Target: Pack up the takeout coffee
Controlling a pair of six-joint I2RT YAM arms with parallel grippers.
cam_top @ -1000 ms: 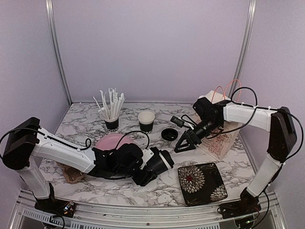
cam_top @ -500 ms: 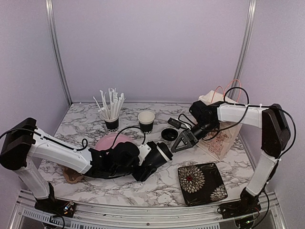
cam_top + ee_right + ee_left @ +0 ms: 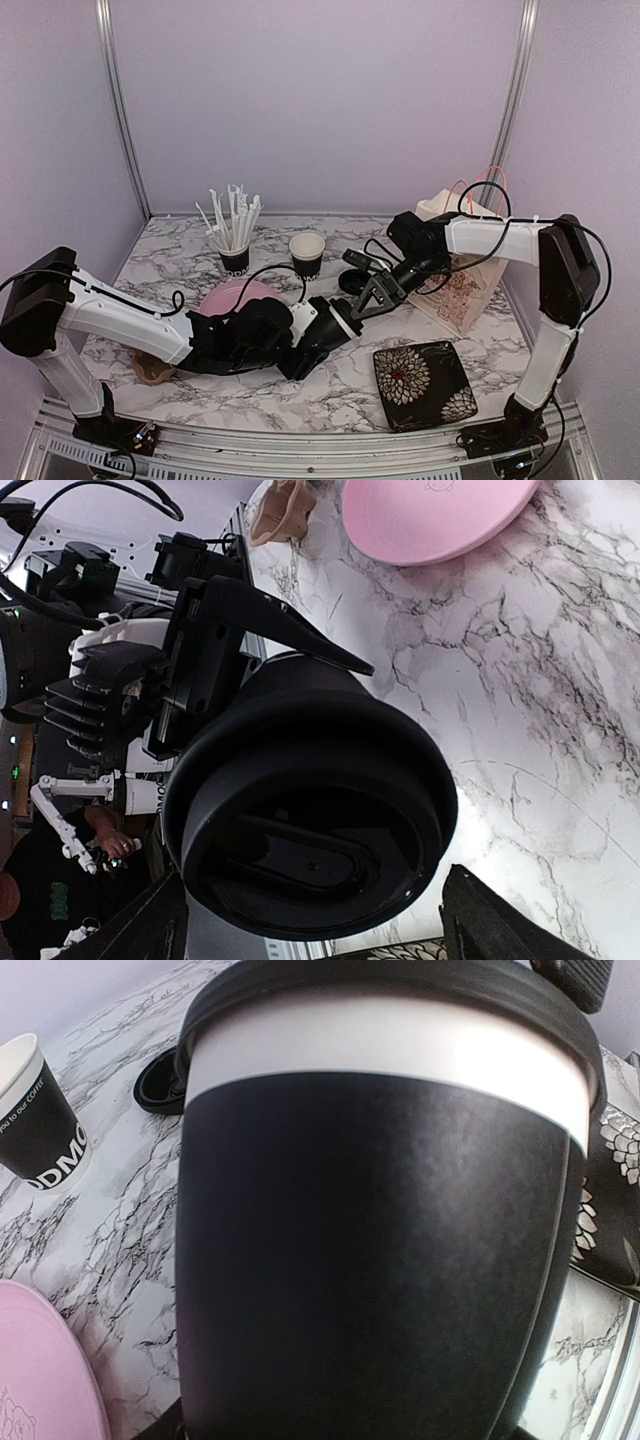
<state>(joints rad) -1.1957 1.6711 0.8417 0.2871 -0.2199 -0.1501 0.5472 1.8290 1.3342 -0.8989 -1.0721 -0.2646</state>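
I have the lidded cup [image 3: 338, 325] clamped in my left gripper [image 3: 322, 338], jaws closed on its black side. One finger [image 3: 262, 615] runs along the wall toward the rim. The cup is tipped well over, nearer lying than standing. Its long axis runs straight out from the left wrist, base toward the palm and black lid [image 3: 315, 830] leading, aimed up and across at my right gripper [image 3: 364, 306]. In the left wrist view the cup fills nearly everything, with the white band and lid at the far end.

The right gripper is spread wide and holds nothing. Its fingers [image 3: 490, 920] sit at the bottom corners of the right wrist view, and the lid is face-on between them, just ahead. I cannot tell whether either finger touches the lid's rim.

Past the left fingertips and to their left, the open cup [image 3: 35, 1110] stands upright on the marble table [image 3: 180, 270]. The loose lid [image 3: 160, 1080] lies flat near it, just behind the right gripper's fingers. The pink plate [image 3: 40, 1360] lies close under the left wrist. The flowered black plate [image 3: 610, 1180] lies off the left gripper's right side. The paper bag [image 3: 462, 275] stands behind the right forearm.
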